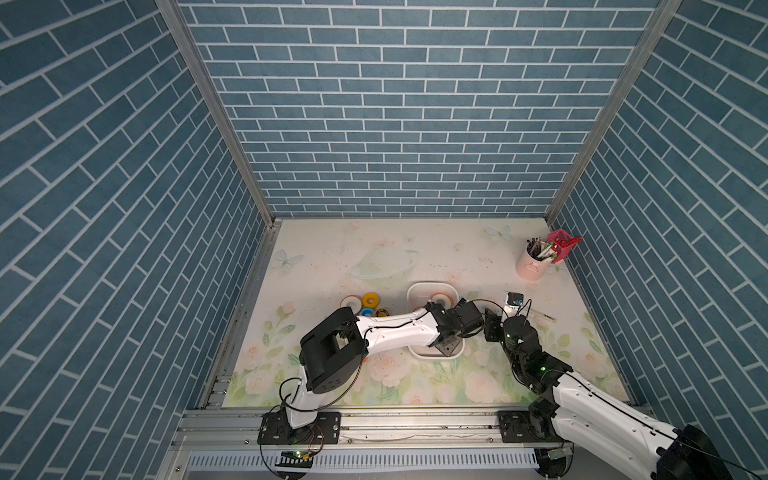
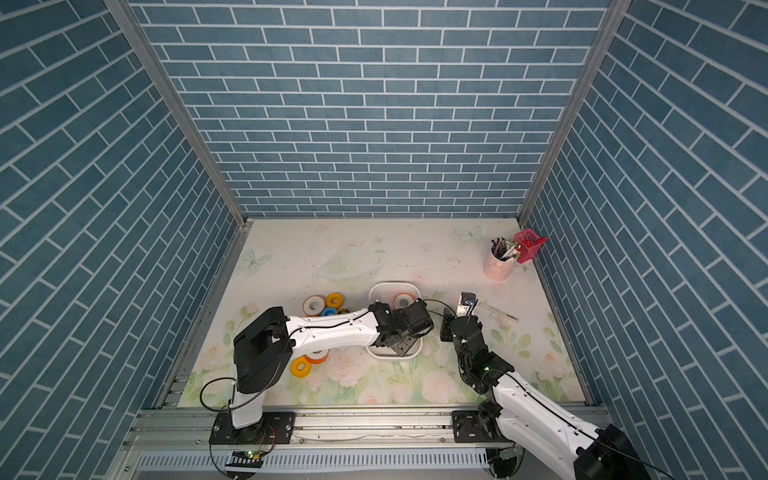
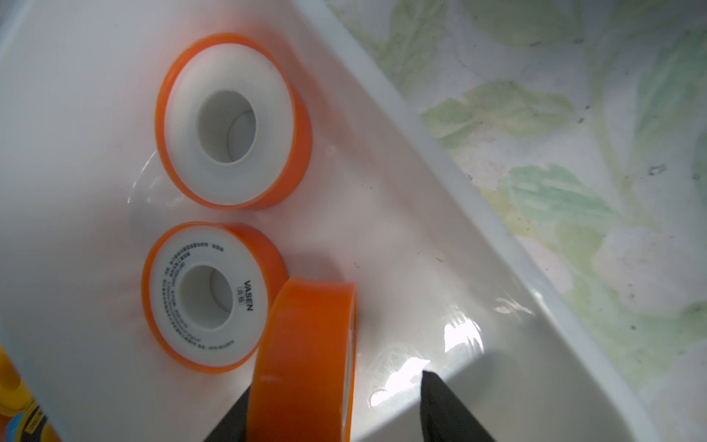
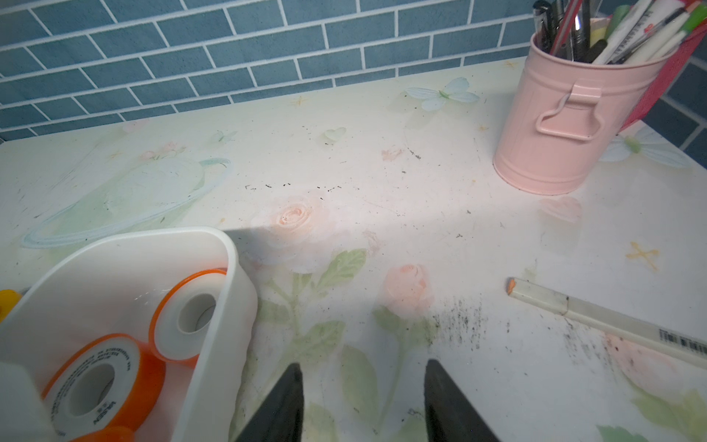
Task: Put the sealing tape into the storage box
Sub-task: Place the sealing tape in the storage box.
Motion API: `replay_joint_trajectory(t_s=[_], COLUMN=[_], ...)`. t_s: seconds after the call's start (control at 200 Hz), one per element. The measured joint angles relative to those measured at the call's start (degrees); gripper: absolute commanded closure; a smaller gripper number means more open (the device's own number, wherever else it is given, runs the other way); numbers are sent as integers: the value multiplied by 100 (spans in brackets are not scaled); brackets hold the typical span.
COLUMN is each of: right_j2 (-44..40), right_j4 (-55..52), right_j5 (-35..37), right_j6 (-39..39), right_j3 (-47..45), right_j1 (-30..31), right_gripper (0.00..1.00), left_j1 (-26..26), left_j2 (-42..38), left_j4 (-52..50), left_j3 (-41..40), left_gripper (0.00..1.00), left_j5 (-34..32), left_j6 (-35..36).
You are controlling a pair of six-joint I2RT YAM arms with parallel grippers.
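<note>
My left fingers (image 3: 443,413) are spread loose around the roll (image 3: 302,356), on edge inside the box (image 3: 440,183), to let it settle there; my right fingers (image 4: 447,405) hover open, empty, over the desk (image 4: 382,214) to its right.

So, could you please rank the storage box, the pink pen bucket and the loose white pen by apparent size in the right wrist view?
1. storage box, though it is nearest the camera and cut off
2. pink pen bucket
3. loose white pen
</note>
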Motion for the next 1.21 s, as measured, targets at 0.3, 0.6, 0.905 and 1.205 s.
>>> replay_joint_trajectory(t_s=[0.3,0.6,0.905,1.205], right_j2=[0,0,-2,7], right_j4=[2,2,2,4], right_j5=[-2,-17,-22,-59], right_j6=[0,0,0,0], right_j3=[0,0,0,0], right_j1=[0,0,0,-2], right_gripper=[49,49,49,49], left_j1=[-61,-138,-160,-138], left_j2=[-70,-144,-437,-955], left_j4=[127,269,306,348], left_j3=[0,0,-103,-737], left_gripper=[36,37,47,96], left_j5=[245,450,323,297], left_j6=[-2,-20,-125,-295])
